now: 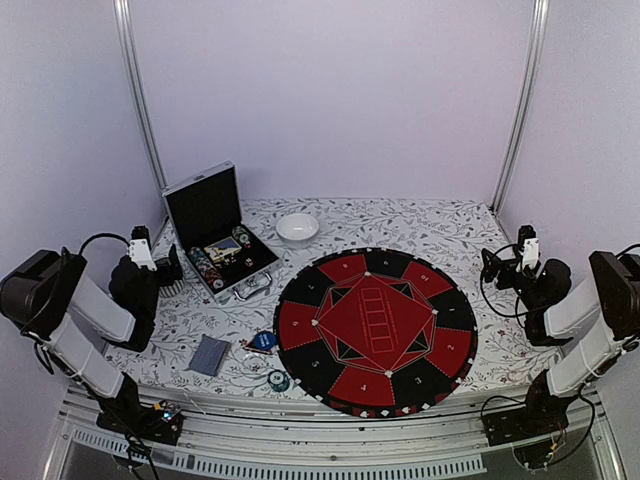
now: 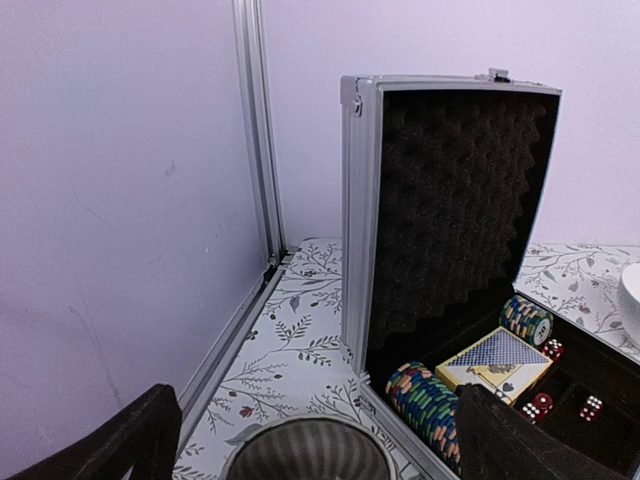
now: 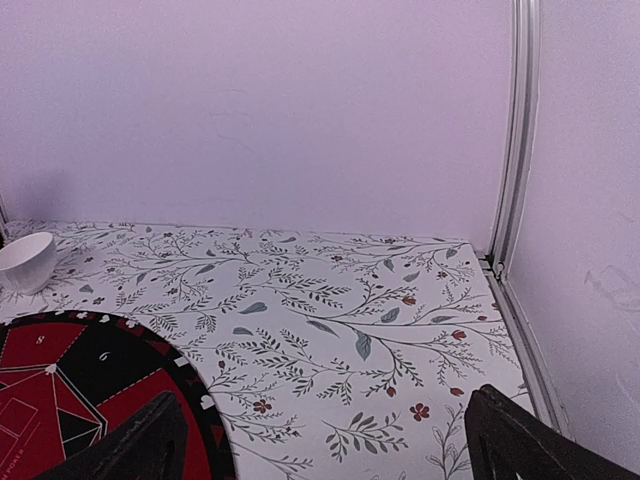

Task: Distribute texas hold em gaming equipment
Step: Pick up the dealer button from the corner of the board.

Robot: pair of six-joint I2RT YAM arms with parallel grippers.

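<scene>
A grey-blue deck of cards (image 1: 209, 355) lies on the table at the front left. A blue button disc (image 1: 263, 341) and a small chip stack (image 1: 278, 380) lie beside it, near the mat's left edge. More striped chips (image 2: 428, 402) (image 1: 207, 265), a card box (image 2: 495, 364) and red dice (image 2: 542, 403) sit in the open silver case (image 1: 205, 205). My left gripper (image 1: 150, 262) (image 2: 310, 445) is open and empty, left of the case, over a ribbed round cup (image 2: 305, 452). My right gripper (image 1: 520, 258) (image 3: 335, 445) is open and empty at the far right, off the mat.
The round red-and-black felt mat (image 1: 375, 330) (image 3: 60, 385) fills the centre right. A white bowl (image 1: 297, 227) (image 3: 25, 260) stands behind it. The case lid (image 2: 450, 190) stands upright. Metal frame posts (image 2: 258, 140) (image 3: 512, 130) rise at the back corners.
</scene>
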